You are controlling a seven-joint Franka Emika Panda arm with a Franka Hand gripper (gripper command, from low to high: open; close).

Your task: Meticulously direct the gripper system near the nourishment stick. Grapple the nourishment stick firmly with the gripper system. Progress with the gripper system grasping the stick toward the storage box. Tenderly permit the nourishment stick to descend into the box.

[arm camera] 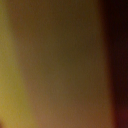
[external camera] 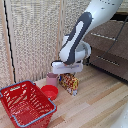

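We see the red shopping basket (external camera: 26,102) on the wooden floor, well apart from the snack packet (external camera: 70,83). The gripper (external camera: 67,71) sits atop the packet; jaw state unclear. Packet looks light, crinkly, slippery: pinch its upper edge.

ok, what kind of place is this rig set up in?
Probably a home-style room or mock-up, not an industrial cell: light wooden floor, a woven folding screen, dark wooden furniture, and a red shopping basket on the floor.

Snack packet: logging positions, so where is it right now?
In the exterior view, the snack packet stands on the floor just under the gripper, right of the pink cup and red bowl.
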